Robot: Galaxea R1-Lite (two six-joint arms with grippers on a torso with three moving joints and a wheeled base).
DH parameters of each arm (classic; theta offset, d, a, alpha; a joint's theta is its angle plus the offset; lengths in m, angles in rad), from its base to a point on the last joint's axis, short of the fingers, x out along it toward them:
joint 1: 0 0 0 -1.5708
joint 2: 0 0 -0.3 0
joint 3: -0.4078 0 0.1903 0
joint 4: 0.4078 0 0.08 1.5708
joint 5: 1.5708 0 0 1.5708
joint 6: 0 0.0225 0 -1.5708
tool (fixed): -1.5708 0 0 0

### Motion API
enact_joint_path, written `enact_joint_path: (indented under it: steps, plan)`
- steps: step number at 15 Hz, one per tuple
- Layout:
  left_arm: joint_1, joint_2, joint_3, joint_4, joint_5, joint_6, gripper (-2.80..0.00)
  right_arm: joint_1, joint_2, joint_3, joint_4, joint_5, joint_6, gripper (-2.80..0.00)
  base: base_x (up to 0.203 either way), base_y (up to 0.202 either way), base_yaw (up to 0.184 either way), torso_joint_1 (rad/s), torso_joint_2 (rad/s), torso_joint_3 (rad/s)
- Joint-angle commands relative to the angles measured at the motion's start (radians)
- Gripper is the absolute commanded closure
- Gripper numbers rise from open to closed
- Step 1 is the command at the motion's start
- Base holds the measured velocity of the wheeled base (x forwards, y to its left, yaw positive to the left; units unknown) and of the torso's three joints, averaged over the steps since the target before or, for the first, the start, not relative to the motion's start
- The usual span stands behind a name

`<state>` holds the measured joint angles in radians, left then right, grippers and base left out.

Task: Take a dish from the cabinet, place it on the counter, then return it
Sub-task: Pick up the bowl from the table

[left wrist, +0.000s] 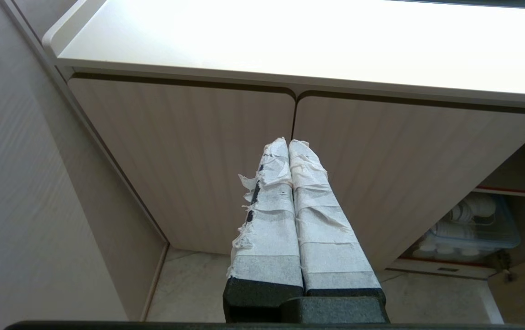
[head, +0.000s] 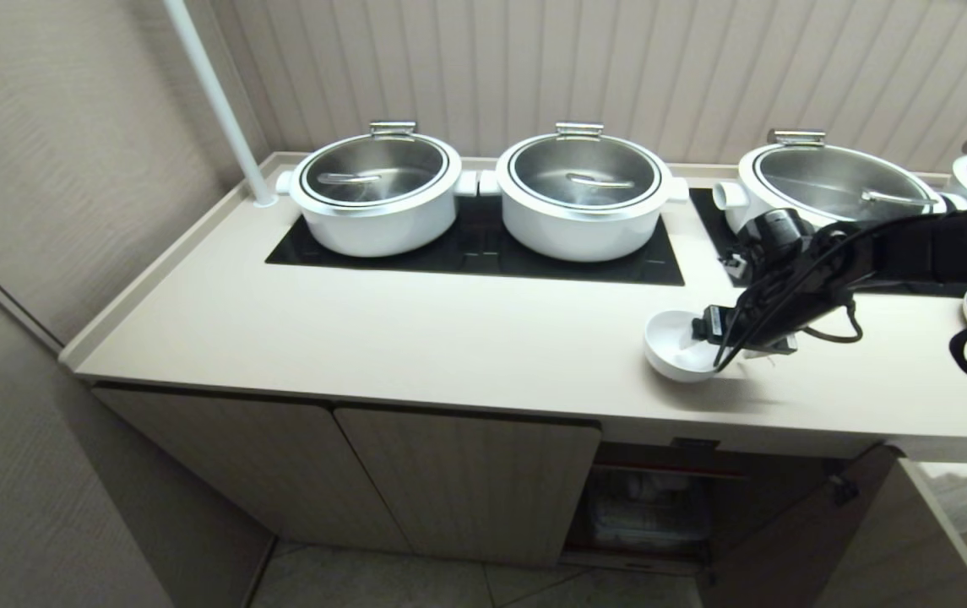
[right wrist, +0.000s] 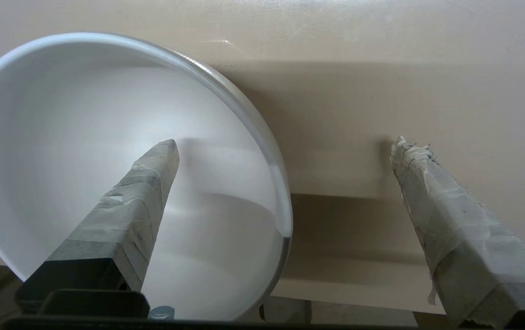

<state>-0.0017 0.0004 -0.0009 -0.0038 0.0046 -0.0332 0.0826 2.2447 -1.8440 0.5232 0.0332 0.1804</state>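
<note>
Bare tabletop (head: 415,338) lies open left of the right gripper (head: 724,342); pots (head: 582,198) block beyond, the bowl's (head: 673,346) rim stands between its fingers.

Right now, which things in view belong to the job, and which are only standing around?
Job:
- bowl, on the counter
- right gripper, open astride the bowl's rim
- cabinet, door open

Standing around:
- lidded pots
- black glass panel
- white pole
- left gripper, shut, parked before the closed doors
</note>
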Motion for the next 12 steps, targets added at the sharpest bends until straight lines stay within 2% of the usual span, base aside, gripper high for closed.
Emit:
enact_joint_path:
  steps: [1, 12]
  plan:
    - [0.0, 0.0, 0.0, -0.001, 0.0, -0.001, 0.0, 0.002, 0.005, -0.001, 0.003, 0.001, 0.001, -2.8, 0.0, 0.0, 0.0, 0.0, 0.0, 0.0]
    - [0.0, 0.0, 0.0, -0.001, 0.0, -0.001, 0.0, 0.006, 0.012, 0.0, 0.001, 0.001, -0.001, -2.8, 0.0, 0.0, 0.0, 0.0, 0.0, 0.0]
